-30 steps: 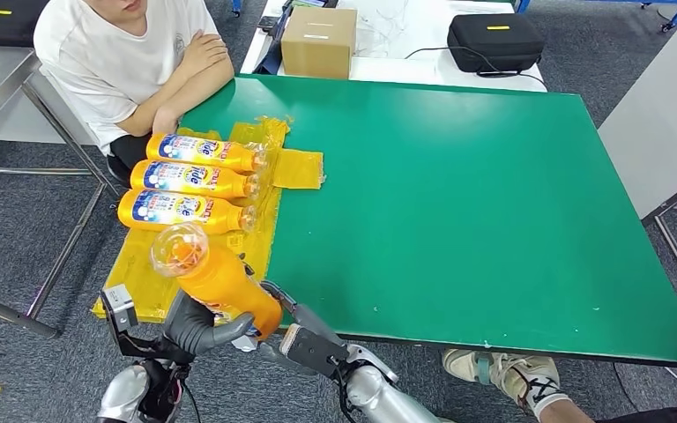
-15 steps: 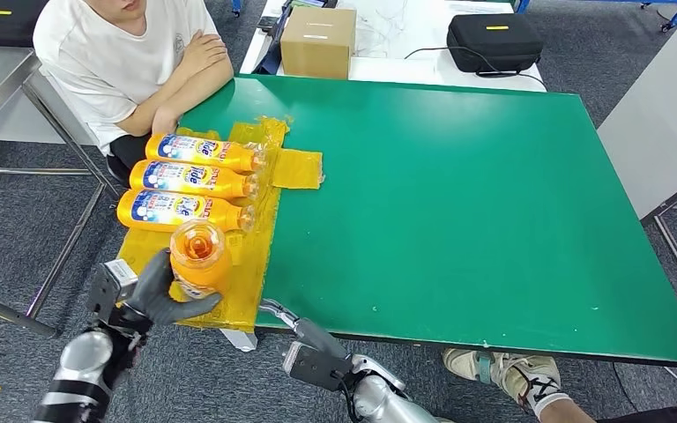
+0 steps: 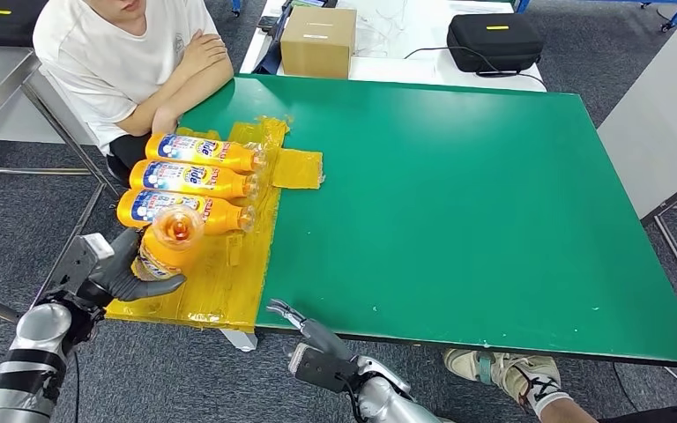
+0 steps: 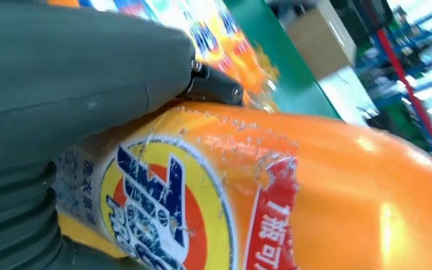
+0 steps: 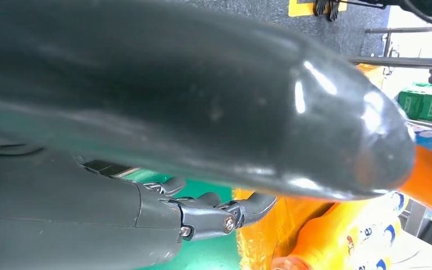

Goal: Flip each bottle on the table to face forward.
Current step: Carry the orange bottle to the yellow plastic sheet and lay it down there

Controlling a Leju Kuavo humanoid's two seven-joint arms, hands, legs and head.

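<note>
Yellow mat (image 3: 220,291): orange-filled bottle (image 3: 169,242) in left hand (image 3: 115,273)

head: high, looking down at table (image 3: 458,203) | wrists: close-up, sharing bottles (image 3: 185,181)

From my remote station, the one brand I can read is "Tide", in blue letters on the labels of three orange bottles (image 3: 196,179) lying side by side on the bench (image 3: 458,194). The bottle in the left hand (image 3: 119,273) shows, in the left wrist view, a yellow-and-orange roundel with large blue "Tide" letters and a red strip (image 4: 270,225) bearing white Chinese characters that I cannot read in full. The cardboard box (image 3: 318,41) carries a label too small to read.
</note>
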